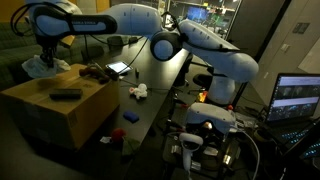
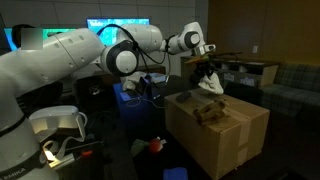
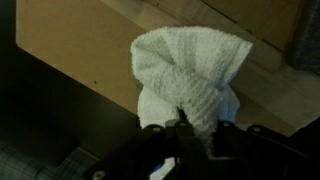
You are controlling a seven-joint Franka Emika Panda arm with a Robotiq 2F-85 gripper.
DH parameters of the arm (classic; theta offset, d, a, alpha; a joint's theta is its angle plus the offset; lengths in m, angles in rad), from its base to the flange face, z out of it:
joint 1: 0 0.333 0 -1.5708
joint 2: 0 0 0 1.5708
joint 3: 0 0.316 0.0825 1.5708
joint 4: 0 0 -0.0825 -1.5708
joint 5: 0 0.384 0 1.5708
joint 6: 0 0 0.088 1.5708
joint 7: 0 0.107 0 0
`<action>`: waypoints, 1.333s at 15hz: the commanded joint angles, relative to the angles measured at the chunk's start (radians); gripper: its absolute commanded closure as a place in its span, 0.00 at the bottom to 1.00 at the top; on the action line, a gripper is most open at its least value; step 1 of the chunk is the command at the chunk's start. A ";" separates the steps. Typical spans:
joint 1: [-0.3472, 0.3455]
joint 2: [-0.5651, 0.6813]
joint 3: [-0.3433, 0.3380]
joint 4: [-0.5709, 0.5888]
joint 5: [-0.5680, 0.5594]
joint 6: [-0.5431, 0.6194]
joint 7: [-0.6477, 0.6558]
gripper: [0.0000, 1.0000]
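The gripper is clenched on a white towel, pinching a fold of it. The wrist view shows this grip. There the terry cloth bunches toward 12 o'clock from the fingers, with the top of the cardboard box behind it. In both exterior views the towel hangs from the gripper over one edge of the box; whether its lower end touches the cardboard cannot be told. An exterior view adds a black flat object on the box top, at 4 o'clock from the towel, and a small white plush toy on the dark table.
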 commanded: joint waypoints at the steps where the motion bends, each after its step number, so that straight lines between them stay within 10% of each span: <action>1: 0.009 -0.079 -0.021 -0.026 0.034 -0.091 0.011 0.90; 20: -0.003 -0.242 -0.044 -0.040 0.080 -0.720 0.334 0.90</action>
